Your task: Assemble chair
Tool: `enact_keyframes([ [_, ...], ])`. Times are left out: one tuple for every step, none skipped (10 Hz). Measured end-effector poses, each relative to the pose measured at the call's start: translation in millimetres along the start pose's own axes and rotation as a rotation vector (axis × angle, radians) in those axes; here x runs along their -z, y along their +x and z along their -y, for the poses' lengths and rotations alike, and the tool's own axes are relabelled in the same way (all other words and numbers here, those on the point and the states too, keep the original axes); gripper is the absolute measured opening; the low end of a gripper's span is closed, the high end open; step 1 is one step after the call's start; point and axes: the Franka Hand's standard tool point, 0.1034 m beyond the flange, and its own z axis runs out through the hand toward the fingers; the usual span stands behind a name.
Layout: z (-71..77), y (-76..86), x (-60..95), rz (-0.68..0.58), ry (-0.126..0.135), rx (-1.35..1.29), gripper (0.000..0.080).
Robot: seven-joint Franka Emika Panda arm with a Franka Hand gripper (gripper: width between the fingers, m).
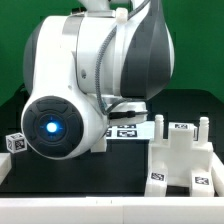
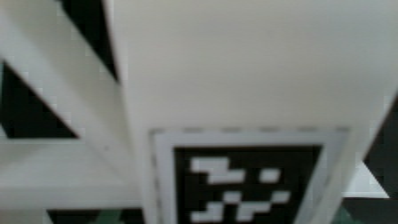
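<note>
In the exterior view the arm's bulky white and grey body (image 1: 95, 80) fills the middle and hides most of my gripper; only a white part of the hand (image 1: 128, 106) shows under it, above a tagged white part (image 1: 128, 129). A blocky white chair part with several tags (image 1: 185, 160) stands at the exterior view's right. A small white tagged block (image 1: 14, 142) sits at the exterior view's left. The wrist view is filled by a white chair panel (image 2: 249, 70) with a black-and-white tag (image 2: 240, 180), very close and blurred. No fingers show there.
The table top is black (image 1: 60, 190) with a white front edge (image 1: 100, 217). A green wall (image 1: 20, 40) stands behind. The arm body blocks the middle of the table from sight.
</note>
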Motion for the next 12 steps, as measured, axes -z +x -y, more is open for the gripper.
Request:
enact_keyframes([
  [-1.0,-0.3,0.1,0.0,0.001,-0.001,0.0284],
  [-0.9,-0.3,0.1,0.0,0.001,-0.001,0.0284],
  [-0.8,-0.2,0.0,0.0,0.001,-0.002,0.0284],
  [-0.8,-0.2,0.0,0.0,0.001,-0.002,0.0284],
  [-0.8,-0.2,0.1,0.0,0.0,-0.002,0.0284],
  [-0.6,-0.2,0.0,0.0,0.0,-0.002,0.0284],
  [-0.4,0.0,-0.1,0.0,0.001,-0.001,0.0284],
  [-0.2,0.1,-0.2,0.0,0.001,0.0,0.0397],
  [-0.1,0.1,-0.2,0.0,0.001,0.0,0.0536],
  [0.0,0.2,-0.3,0.0,0.001,0.0,0.0613],
  [0.0,0.2,-0.3,0.0,0.001,0.0,0.0613],
  [0.1,0.2,-0.3,0.0,0.0,0.0,0.0642],
])
